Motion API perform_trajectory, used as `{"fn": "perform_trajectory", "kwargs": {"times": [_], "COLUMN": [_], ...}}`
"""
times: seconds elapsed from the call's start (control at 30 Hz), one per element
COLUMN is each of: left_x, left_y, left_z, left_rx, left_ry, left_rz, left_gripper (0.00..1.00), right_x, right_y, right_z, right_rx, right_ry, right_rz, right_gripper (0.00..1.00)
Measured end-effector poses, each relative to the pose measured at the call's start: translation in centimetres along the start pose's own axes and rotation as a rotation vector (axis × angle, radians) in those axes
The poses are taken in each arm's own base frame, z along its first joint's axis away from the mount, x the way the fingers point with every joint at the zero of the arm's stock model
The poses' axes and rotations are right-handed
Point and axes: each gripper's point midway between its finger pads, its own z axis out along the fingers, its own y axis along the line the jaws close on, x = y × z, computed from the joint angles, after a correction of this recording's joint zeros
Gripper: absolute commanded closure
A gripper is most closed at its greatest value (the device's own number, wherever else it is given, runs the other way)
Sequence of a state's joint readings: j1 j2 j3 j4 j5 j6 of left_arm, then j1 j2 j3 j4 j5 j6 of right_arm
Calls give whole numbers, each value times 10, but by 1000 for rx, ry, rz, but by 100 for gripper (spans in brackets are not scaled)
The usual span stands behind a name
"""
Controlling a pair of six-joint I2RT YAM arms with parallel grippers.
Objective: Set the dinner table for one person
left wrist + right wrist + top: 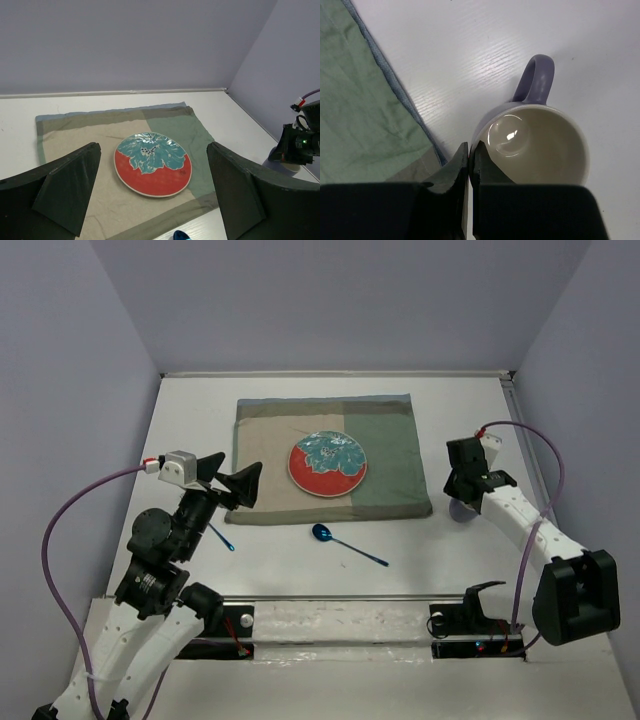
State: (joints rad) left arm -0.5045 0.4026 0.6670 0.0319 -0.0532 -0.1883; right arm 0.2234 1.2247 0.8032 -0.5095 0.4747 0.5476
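Observation:
The white dinner table (300, 575) holds a tan-and-green placemat (390, 440) with a red and teal plate (328, 465) on it. A blue spoon (345, 542) lies in front of the mat. My left gripper (235, 480) is open and empty, held above the mat's left front corner; in the left wrist view it (152, 147) frames the plate (153, 170). My right gripper (470, 150) is shut on the rim of a lavender mug (545, 145) that stands upright on the table (460, 50) just right of the mat (365, 110).
A second small blue utensil (221, 537) lies by the left arm, partly hidden under it. Pale lavender walls enclose the table. The mug (461, 512) sits close to the mat's right front corner. The spoon's bowl (180, 235) shows at the bottom of the left wrist view.

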Motion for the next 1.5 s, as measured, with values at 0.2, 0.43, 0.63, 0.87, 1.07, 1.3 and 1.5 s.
{"fn": "perform_trajectory", "kwargs": {"times": [0.2, 0.43, 0.63, 0.87, 1.07, 1.3, 1.5], "left_x": [0, 7, 10, 9, 14, 17, 17], "left_y": [0, 0, 3, 6, 8, 9, 10], "left_z": [0, 4, 7, 7, 10, 12, 12], "left_rx": [3, 1, -15, -34, -42, -49, -49], "left_ry": [2, 25, 36, 32, 47, 57, 58], "left_rz": [0, 2, 4, 6, 8, 10, 12], "left_gripper": [1, 1, 1, 1, 1, 1, 1], "right_x": [-12, -114, -160, -157, -149, -150, -128], "right_y": [0, 60, 139, 211, 247, 271, 274], "right_z": [-7, -34, -11, 41, 67, 85, 106], "right_rx": [-10, -149, -302, -383, -450, -475, -457], "right_ry": [-12, -169, -205, -140, -85, -80, -30], "right_rz": [-63, -101, -199, -327, -383, -405, -447], "right_gripper": [100, 100, 100, 100, 100, 100, 100]}}
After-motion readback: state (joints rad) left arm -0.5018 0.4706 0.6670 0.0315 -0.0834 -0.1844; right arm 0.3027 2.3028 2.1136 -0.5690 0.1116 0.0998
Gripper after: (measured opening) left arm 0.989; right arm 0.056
